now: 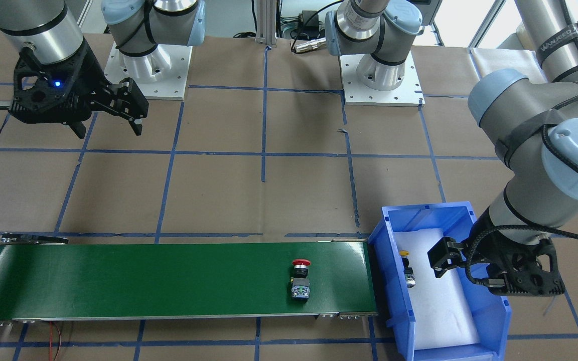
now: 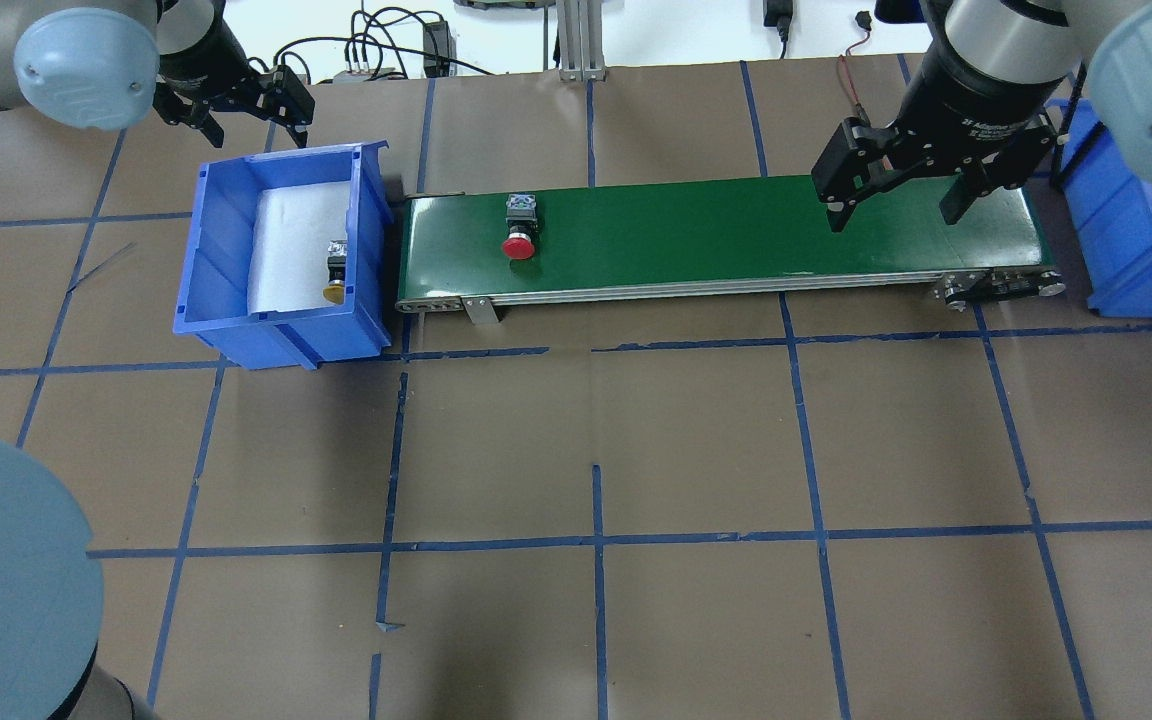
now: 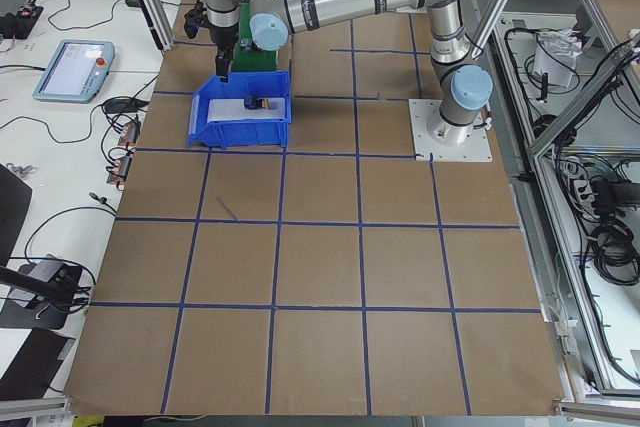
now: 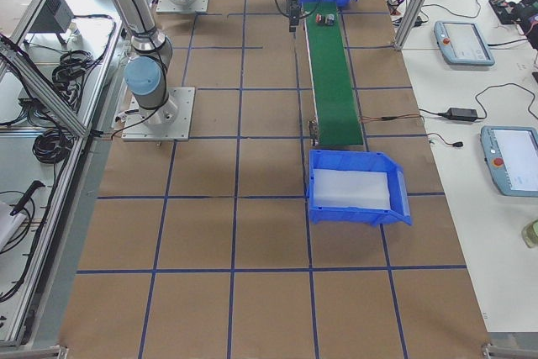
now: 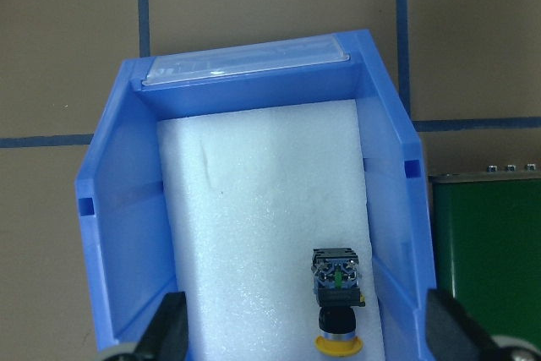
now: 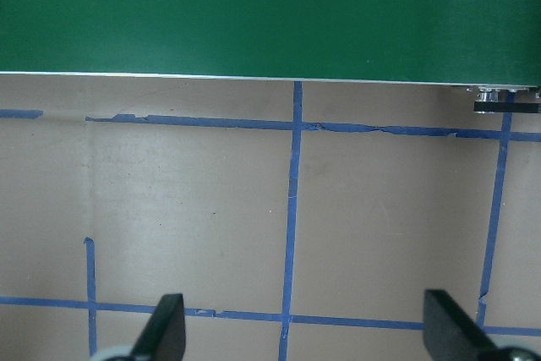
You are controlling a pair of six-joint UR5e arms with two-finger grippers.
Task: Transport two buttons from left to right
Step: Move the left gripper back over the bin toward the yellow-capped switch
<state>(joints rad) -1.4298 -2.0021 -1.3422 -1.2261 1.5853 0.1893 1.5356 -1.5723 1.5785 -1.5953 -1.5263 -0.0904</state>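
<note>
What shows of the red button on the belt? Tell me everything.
The red button has a red mushroom cap, black collar and grey metallic block. It lies on its side on the green belt, cap toward the robot, near the end by the blue bin. Only the belt touches it.

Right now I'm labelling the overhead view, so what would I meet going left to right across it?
left gripper → yellow button → red button → right gripper → right-hand blue bin
</note>
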